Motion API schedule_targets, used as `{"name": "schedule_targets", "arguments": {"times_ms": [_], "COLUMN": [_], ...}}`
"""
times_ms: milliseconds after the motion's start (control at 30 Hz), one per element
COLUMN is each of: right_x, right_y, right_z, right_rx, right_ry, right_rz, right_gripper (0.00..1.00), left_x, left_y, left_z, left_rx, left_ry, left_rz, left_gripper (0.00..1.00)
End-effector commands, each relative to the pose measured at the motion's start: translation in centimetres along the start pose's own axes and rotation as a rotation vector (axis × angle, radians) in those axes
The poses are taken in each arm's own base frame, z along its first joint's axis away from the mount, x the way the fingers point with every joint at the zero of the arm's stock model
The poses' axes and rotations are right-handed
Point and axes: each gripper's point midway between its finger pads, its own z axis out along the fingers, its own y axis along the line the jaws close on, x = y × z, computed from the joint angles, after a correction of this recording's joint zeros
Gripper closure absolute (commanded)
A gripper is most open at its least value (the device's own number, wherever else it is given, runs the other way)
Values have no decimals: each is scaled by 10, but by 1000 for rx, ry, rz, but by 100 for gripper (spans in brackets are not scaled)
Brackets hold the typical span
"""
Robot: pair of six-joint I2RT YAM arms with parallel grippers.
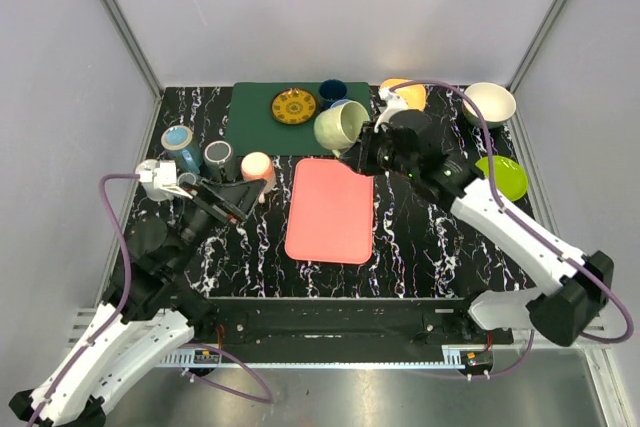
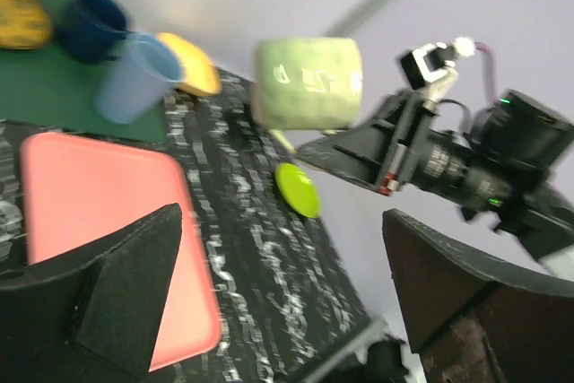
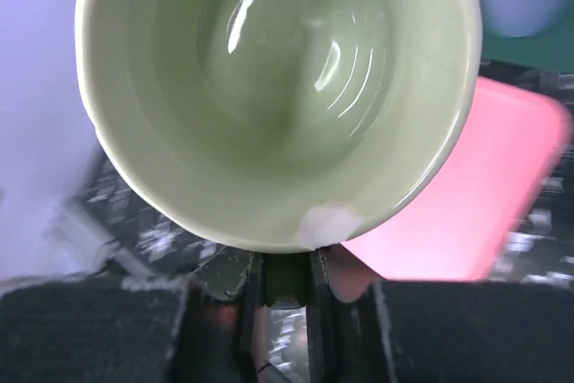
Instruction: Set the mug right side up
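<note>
The pale green mug [image 1: 340,126] is held in the air above the table's back middle, tilted with its mouth facing right. My right gripper [image 1: 372,139] is shut on its handle. In the right wrist view the mug's open mouth [image 3: 278,87] fills the frame, and the handle sits clamped between the fingers [image 3: 285,280]. The left wrist view shows the mug [image 2: 307,82] from the side, in the air. My left gripper [image 1: 250,199] is open and empty, low over the table's left side, left of the pink tray [image 1: 331,210].
A green mat [image 1: 258,117] at the back holds a yellow patterned plate [image 1: 294,106] and a dark blue cup [image 1: 333,92]. A blue cup [image 1: 179,143], a grey cup [image 1: 219,158] and a pink cup [image 1: 257,169] stand at left. An orange bowl [image 1: 405,93], a white bowl [image 1: 489,103] and a lime plate [image 1: 503,177] sit at right.
</note>
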Motion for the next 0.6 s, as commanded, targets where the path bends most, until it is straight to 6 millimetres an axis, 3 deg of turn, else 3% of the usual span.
{"name": "schedule_targets", "arguments": {"times_ms": [0, 67, 167, 567], "right_x": [24, 35, 44, 76], "right_y": [-106, -126, -141, -178], "right_z": [1, 10, 21, 72], "right_rx": [484, 562, 615, 696], "right_ry": [173, 217, 260, 379], "right_rz": [-265, -300, -315, -347], "right_gripper": [100, 100, 100, 100], "left_x": [-5, 3, 13, 23], "left_y": [78, 88, 96, 104], "left_z": [-16, -19, -18, -24], "left_rx": [-402, -457, -499, -501], "left_ry": [-26, 23, 81, 115], "left_rz": [117, 133, 142, 165], "left_gripper": [6, 7, 8, 9]}}
